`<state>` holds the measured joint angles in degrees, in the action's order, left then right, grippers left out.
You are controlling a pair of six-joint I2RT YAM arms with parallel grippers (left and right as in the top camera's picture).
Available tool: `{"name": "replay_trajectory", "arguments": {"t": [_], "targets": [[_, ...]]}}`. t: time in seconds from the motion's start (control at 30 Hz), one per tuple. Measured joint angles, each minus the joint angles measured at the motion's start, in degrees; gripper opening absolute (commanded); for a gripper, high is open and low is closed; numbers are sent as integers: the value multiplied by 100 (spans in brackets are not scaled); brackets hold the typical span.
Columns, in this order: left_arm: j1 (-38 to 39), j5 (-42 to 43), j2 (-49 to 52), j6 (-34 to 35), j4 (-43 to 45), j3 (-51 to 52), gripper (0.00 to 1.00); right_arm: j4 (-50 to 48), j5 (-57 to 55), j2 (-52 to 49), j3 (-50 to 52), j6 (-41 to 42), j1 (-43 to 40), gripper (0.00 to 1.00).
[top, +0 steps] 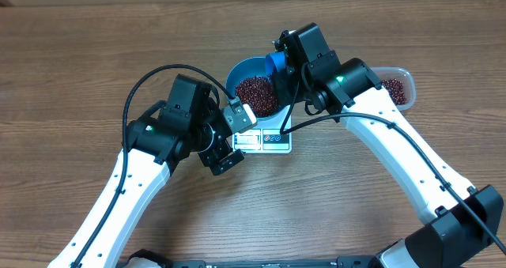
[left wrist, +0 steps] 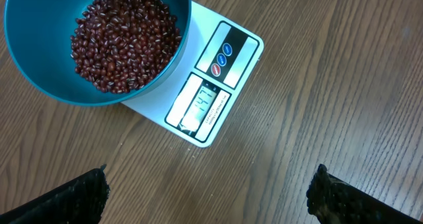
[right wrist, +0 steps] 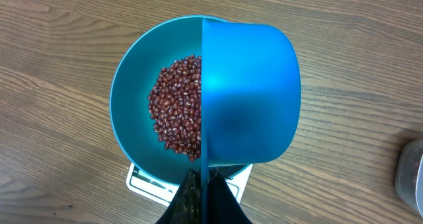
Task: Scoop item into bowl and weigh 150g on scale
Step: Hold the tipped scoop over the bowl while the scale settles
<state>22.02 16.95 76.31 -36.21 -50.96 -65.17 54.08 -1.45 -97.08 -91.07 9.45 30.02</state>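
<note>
From the left wrist, the left gripper (left wrist: 208, 201) stands released. Its two dark, rough-textured fingertips (left wrist: 79, 199) sit far apart at the bottom corners and nothing lies between them but wood-grain table (left wrist: 344, 85). Just beyond lies the scale (left wrist: 199, 20), a flat white square. Only this view shows its pale display panel and three small round buttons closely, though the digits are too blurred to read. The bowl (left wrist: 36, 72) sits on the scale's far part, and its rim overhangs the scale's edge. It is smooth, teal and deep, and the beans (left wrist: 122, 39) lie in it as a loose, glossy, red-brown heap.

From the right wrist, the right gripper (right wrist: 201, 201) is clenched on the thin handle of a blue plastic scoop (right wrist: 248, 95). The scoop's rounded outer shell faces the camera and covers the right half of the bowl (right wrist: 132, 98). Its inside is hidden here. The beans (right wrist: 175, 108) show beside it, and a corner of the scale (right wrist: 142, 181) peeks out below.

Only the overhead view shows both white arms meeting at the bowl (top: 237, 69), and it shows most fully the clear, rounded tub (top: 395, 86) of beans behind the right arm.
</note>
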Motion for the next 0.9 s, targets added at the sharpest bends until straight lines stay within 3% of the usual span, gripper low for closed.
{"name": "replay_trajectory", "arguments": {"t": [0.9], "targets": [[0,0,0,0,0,0,100,-4,-2,0,0,83,2,4]]}}
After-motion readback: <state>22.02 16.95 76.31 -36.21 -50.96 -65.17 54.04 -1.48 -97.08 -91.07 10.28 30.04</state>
